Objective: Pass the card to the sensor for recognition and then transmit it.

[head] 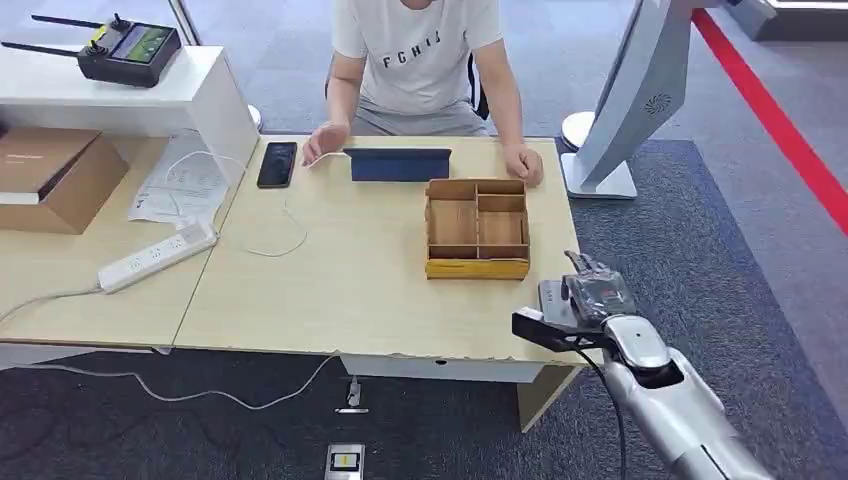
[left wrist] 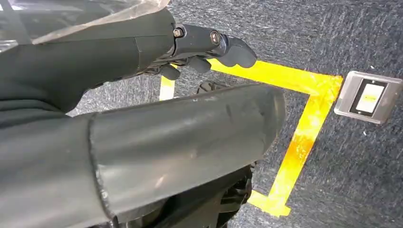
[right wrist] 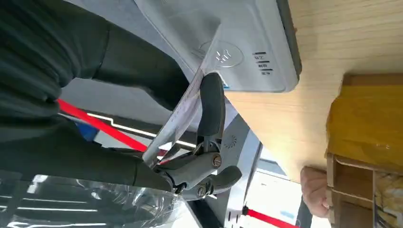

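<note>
I am holding the card (right wrist: 178, 114) pinched in my right hand (head: 597, 290), right over the grey sensor (right wrist: 228, 47) at the table's (head: 330, 290) near right corner, so I judge recognition is happening now. Handing it on to the person (head: 420, 60) sitting at the far side is still left. My left hand (left wrist: 204, 45) is hanging over the floor, fingers curled in on nothing.

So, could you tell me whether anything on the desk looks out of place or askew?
Nothing is spilled or damaged. The only untidy spot is the crumpled paper sheet with a loose white cable trailing across the desk. The wooden organizer sits square and upright.
</note>
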`<control>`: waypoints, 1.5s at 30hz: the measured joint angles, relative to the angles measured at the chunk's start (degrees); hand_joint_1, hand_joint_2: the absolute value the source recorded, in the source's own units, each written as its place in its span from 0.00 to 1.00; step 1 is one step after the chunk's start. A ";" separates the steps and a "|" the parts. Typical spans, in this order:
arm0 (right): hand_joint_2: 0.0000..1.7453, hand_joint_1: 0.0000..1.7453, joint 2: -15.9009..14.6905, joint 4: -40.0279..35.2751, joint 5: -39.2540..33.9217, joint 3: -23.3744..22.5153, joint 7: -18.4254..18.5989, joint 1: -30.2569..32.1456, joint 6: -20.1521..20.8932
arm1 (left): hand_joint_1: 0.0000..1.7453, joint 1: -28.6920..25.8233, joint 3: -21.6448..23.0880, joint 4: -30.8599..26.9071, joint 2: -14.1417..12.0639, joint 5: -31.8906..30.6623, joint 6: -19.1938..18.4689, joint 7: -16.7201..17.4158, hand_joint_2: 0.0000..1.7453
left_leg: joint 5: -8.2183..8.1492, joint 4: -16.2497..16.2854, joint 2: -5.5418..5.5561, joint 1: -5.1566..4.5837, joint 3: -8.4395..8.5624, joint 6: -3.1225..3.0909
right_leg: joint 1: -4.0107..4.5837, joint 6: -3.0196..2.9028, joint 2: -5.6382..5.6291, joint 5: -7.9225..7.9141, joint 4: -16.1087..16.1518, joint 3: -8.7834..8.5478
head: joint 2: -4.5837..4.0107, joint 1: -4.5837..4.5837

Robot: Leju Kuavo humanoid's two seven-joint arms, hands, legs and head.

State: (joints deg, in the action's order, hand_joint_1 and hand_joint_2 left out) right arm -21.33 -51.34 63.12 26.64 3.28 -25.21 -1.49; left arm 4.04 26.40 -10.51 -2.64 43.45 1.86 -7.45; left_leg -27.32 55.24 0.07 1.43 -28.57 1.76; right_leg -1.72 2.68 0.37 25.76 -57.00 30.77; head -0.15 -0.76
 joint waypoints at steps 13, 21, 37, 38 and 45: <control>1.00 1.00 -0.04 -3.65 0.63 -0.15 0.28 -0.12 0.77 | 0.00 0.01 0.81 0.00 0.02 0.00 -0.22 -0.61 0.00 | 0.00 0.00 0.00 0.00 -0.02 0.00 | 0.00 0.00 0.00 0.00 0.00 0.00 | 0.00 0.00; 1.00 1.00 -0.22 -13.66 0.79 0.35 1.44 -4.77 4.59 | 0.00 0.03 1.27 0.00 0.00 -1.38 -0.74 -0.48 0.00 | 0.02 0.00 -0.01 0.00 0.02 -0.01 | 0.00 -0.01 0.00 -0.03 0.00 0.00 | 0.00 0.00; 1.00 1.00 2.66 -21.67 3.04 6.84 -0.68 -15.67 5.08 | 0.00 1.06 2.58 0.00 0.35 -1.75 -1.46 -0.68 0.00 | 0.09 -0.01 0.01 0.03 -0.07 -0.01 | 0.03 0.00 0.00 -0.08 -0.03 0.01 | 0.00 0.02; 1.00 1.00 3.30 -20.51 3.10 7.71 -0.72 -17.01 4.55 | 0.00 1.07 2.58 0.00 0.44 -1.70 -1.46 -0.50 0.00 | 0.09 -0.01 -0.02 0.03 -0.05 0.00 | 0.03 -0.01 -0.01 -0.09 -0.03 0.01 | 0.00 0.00; 1.00 1.00 7.13 -10.48 3.93 12.85 -0.77 -23.58 2.14 | 0.00 0.74 3.17 0.00 0.50 -1.97 -1.18 0.66 0.00 | 0.10 0.00 0.05 0.03 -0.10 -0.02 | 0.04 -0.01 0.02 -0.10 -0.03 0.01 | 0.00 0.00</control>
State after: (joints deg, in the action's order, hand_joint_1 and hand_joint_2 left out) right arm -14.20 -61.83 67.06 39.50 2.51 -48.79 0.65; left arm 4.78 29.57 -10.51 -2.14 41.48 0.68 -6.80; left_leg -27.21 55.24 0.12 1.46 -28.68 1.75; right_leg -1.68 2.67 0.39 25.66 -57.03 30.78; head -0.15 -0.76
